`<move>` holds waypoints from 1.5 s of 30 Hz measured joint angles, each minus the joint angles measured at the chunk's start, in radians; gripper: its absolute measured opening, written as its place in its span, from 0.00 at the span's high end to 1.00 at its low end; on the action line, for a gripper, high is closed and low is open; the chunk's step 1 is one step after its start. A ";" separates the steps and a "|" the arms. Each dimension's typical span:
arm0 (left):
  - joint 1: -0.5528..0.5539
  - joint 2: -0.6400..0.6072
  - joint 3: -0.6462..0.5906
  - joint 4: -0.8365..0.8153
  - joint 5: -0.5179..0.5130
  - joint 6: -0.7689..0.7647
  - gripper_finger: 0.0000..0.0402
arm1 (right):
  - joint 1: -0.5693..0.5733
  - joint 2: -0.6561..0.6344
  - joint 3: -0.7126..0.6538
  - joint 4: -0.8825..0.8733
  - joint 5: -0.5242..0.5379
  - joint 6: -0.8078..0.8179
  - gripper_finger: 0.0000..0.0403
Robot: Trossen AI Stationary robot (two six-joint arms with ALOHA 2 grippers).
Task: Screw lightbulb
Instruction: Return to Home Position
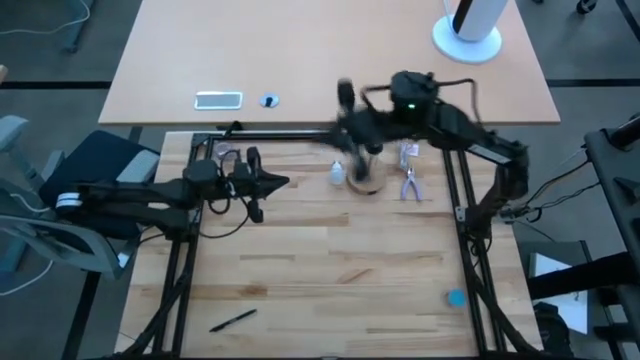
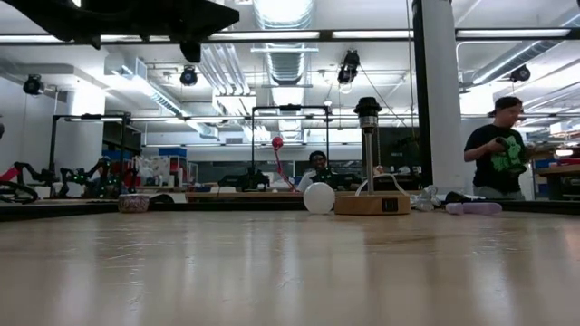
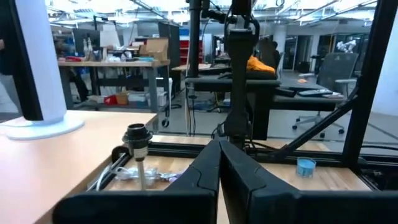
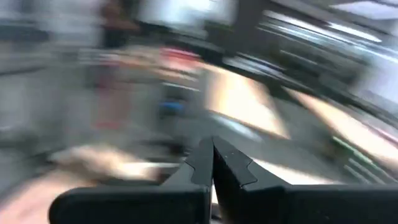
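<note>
**Step in Hand: Arms to Rest, Bulb on the Table**

We find the lightbulb (image 2: pixel 319 197) lying on the table (image 1: pixel 330 270), just beside the round wooden lamp base (image 2: pixel 372 204) and free of both grippers. The silver post (image 2: pixel 367 154) stands upright on the base, and its socket (image 3: pixel 137 133) is empty.

The right gripper (image 4: pixel 212 144) is raised near the far edge of the table, beyond the lamp. Its fingers lie together and grip nothing. The left gripper (image 3: pixel 219 147) waits over the left side of the table, well apart from the bulb, fingers likewise together and empty.

We judge the step in hand to be the return of the arms to rest. The next move calls for the right arm to fold back toward its own side without sweeping the post or nudging the bulb, which is round and may roll. The pliers (image 1: pixel 410 185) lie near the base on that side, so we keep the path above them.
</note>
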 joint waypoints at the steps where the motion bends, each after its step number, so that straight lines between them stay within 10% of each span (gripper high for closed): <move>1: -0.003 0.016 0.003 0.014 0.000 0.000 1.00 | 0.000 0.014 -0.008 0.051 0.162 0.056 1.00; 4: -0.006 0.051 0.018 0.020 0.000 -0.016 1.00 | -0.002 0.037 -0.040 0.067 0.408 0.092 1.00; 10: -0.038 -0.065 0.016 -0.037 0.053 0.001 1.00 | 0.086 -0.061 -0.241 0.002 0.278 0.160 1.00; 18: -0.207 -0.422 0.011 -0.428 -0.240 0.062 1.00 | 0.382 -0.600 -0.721 0.089 0.637 0.165 1.00; 25: -0.284 -0.549 -0.041 -0.587 -0.222 0.204 1.00 | 0.543 -1.025 -1.156 0.089 0.828 0.317 1.00; 38: -0.176 -0.585 -0.417 0.016 -0.229 0.245 1.00 | 0.560 -1.542 -1.690 0.471 0.893 0.137 1.00; 45: 0.066 -0.531 -0.391 0.034 0.053 0.207 1.00 | 0.560 -1.563 -1.652 0.365 0.865 0.115 1.00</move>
